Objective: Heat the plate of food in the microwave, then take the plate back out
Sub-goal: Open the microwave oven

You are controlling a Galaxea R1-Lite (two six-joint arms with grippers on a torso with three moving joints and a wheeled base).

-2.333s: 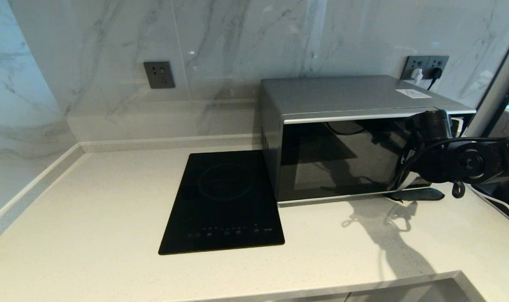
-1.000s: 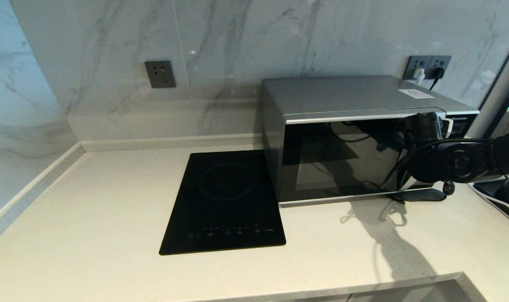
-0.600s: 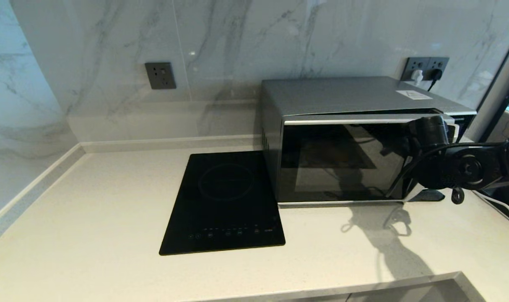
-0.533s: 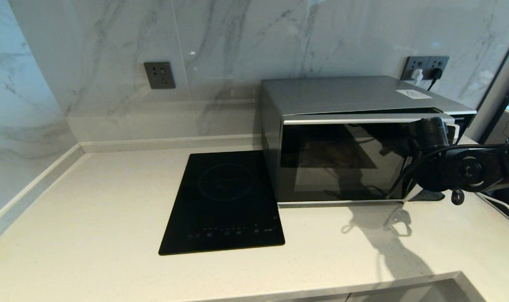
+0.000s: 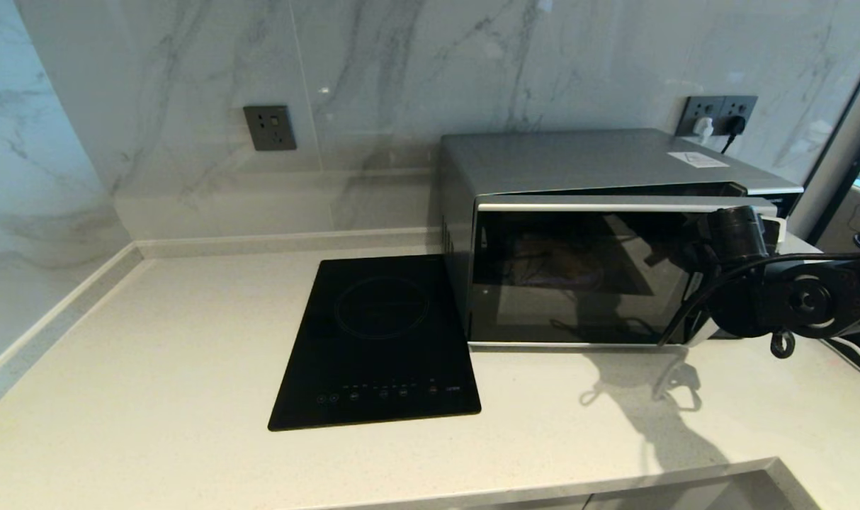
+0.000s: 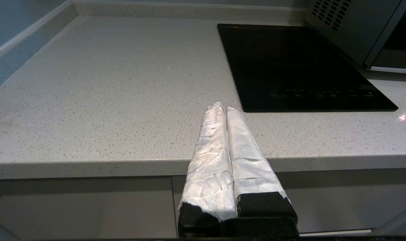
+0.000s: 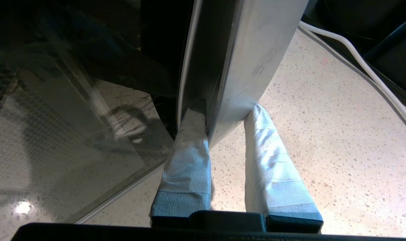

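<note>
The right claw [image 7: 223,115] pinches the microwave's [image 5: 586,170] silver handle [image 7: 243,60] between narrowly parted fingers, door ajar. The left claw [image 6: 222,108] hangs closed, empty, before the desk [image 6: 106,100].

door [image 5: 579,276] ajar | cavity gap narrow | plate possibly inside

Black jointed right arm [image 5: 791,301], looped cable, seemingly white-taped fingers [image 7: 189,160].
</note>
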